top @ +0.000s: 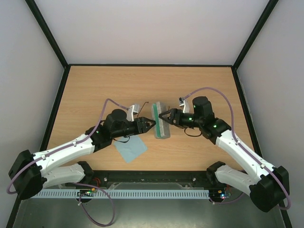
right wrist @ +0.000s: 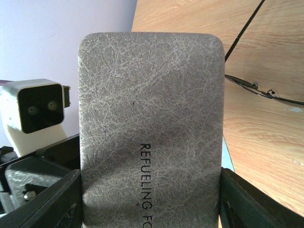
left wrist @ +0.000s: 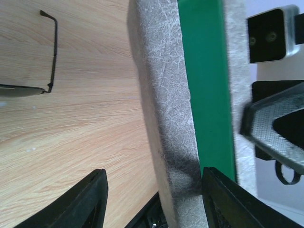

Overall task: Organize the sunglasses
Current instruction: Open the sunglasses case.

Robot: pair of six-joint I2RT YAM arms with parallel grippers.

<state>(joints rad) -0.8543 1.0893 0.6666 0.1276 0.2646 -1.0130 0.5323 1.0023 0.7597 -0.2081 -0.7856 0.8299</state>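
The grey case [top: 160, 120] with green lining is held up above the middle of the table. My right gripper [top: 165, 117] comes from the right. In the right wrist view its fingers [right wrist: 57, 199] press both side edges of the case [right wrist: 149, 95]. My left gripper [top: 152, 125] is open at the case's left side. The case's grey wall [left wrist: 166, 95] stands between its fingers [left wrist: 90, 199]. The sunglasses [left wrist: 52, 52], thin dark wire, lie on the wood left of the case and also show in the right wrist view [right wrist: 261, 91]. In the top view my left arm mostly hides them.
A light blue cloth [top: 130, 148] lies on the table near the front, below my left arm. Black frame posts and white walls bound the table [top: 199, 80] at the back and sides.
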